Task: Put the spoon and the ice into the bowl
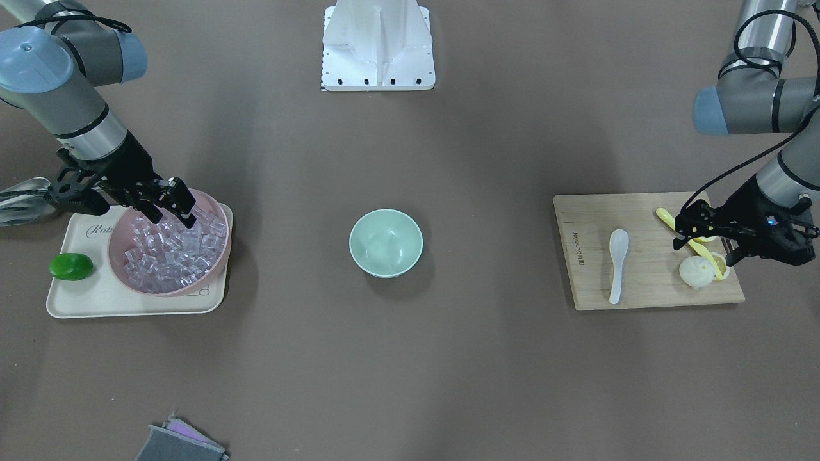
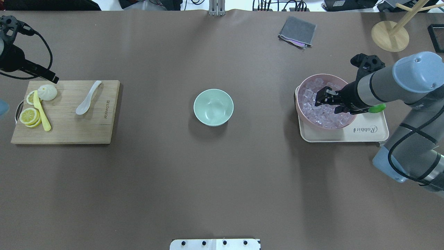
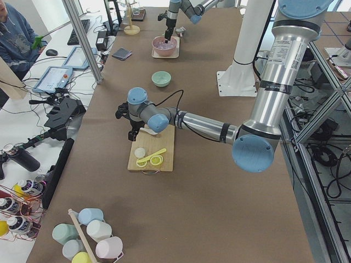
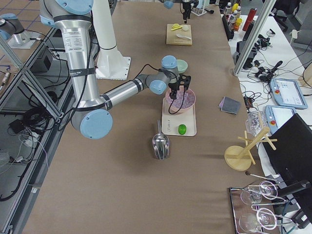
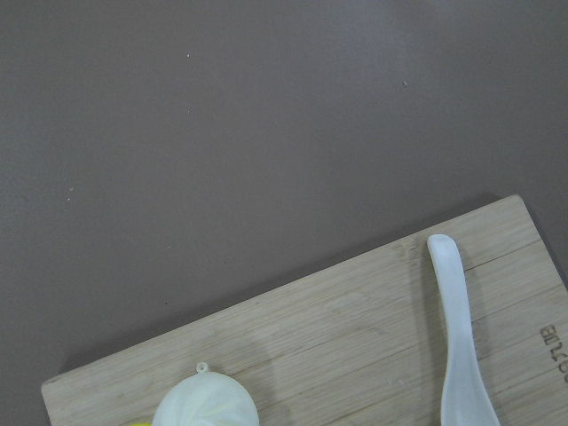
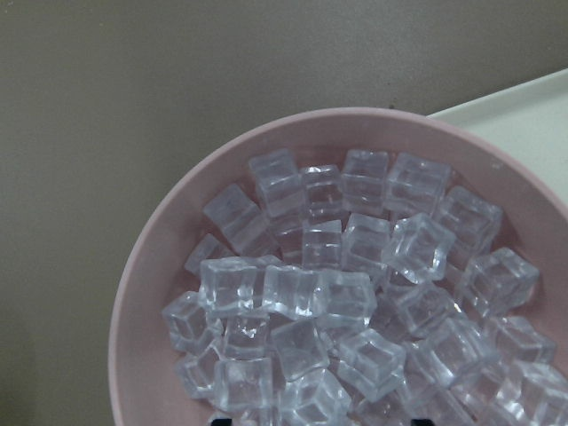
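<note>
The white spoon (image 1: pixel 618 262) lies on a wooden cutting board (image 1: pixel 647 218), apart from my left gripper (image 1: pixel 705 251). That gripper hovers open and empty over the board's outer end, near a white bun (image 1: pixel 696 272). The spoon also shows in the left wrist view (image 5: pixel 457 337). The mint-green bowl (image 1: pixel 385 243) stands empty at the table's middle. Clear ice cubes (image 6: pixel 355 293) fill a pink bowl (image 1: pixel 118 272). My right gripper (image 1: pixel 172 221) is open, with its fingertips just over the ice pile.
The pink bowl sits on a cream tray (image 1: pixel 83 301) with a lime (image 1: pixel 71 266). A metal scoop (image 1: pixel 19 198) lies beside the tray. A yellow knife (image 2: pixel 41 113) and lemon slices (image 2: pixel 29 116) share the board. A grey cloth (image 2: pixel 297 32) lies far out.
</note>
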Robot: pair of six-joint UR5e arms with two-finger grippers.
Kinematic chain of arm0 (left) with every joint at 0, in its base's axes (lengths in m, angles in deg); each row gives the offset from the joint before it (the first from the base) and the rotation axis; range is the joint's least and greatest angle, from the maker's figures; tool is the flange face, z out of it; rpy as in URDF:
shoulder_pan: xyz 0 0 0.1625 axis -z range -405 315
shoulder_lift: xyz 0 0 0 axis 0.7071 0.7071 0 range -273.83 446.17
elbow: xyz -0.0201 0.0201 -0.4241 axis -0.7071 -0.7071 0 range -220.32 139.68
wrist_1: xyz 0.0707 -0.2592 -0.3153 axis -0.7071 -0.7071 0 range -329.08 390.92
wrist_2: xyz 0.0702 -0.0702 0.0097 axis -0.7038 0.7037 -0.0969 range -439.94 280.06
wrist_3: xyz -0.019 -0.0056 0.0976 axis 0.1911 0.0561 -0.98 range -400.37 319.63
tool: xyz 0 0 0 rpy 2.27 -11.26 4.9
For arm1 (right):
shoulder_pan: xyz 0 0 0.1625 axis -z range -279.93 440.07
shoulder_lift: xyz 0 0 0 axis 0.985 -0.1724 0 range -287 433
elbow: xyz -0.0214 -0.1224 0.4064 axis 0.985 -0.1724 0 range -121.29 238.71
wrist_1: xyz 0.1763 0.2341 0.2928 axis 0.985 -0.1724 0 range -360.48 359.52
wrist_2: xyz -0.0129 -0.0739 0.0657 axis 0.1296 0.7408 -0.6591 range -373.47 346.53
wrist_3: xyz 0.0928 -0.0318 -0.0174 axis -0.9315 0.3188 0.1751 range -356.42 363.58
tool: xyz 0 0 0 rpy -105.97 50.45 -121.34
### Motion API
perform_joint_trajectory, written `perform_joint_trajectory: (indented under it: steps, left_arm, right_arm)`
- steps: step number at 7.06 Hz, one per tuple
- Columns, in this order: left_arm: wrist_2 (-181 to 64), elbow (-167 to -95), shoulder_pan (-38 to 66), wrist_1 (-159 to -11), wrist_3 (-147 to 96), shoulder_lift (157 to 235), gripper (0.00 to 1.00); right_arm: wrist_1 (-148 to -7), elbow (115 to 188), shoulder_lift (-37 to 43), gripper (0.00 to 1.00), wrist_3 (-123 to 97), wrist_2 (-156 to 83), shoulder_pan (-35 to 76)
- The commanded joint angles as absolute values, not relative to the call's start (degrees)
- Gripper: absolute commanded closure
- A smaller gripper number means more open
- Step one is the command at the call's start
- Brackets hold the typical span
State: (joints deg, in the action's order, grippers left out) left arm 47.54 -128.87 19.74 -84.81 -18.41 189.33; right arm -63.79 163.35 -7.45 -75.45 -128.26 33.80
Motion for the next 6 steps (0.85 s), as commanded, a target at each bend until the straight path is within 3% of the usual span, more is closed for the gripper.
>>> perform_joint_trajectory:
  steps: [1,2,6]
  left_arm:
    - [47.6,-128.9,18.9,-85.3,-16.1,189.4,0.03]
    - [47.6,-129.1,19.0,-85.3,-16.0,189.4,0.03]
    - [47.6,-128.9,18.9,-85.3,-16.1,189.1,0.03]
  right_arm:
    - [-63.7,161.7,-7.0,0.37,-78.0,-127.5,34.9]
    - [-63.8,161.5,-6.8,0.43,-78.0,-127.3,34.9]
    - [-63.8,160.7,-5.2,0.49,-79.6,-126.8,35.2]
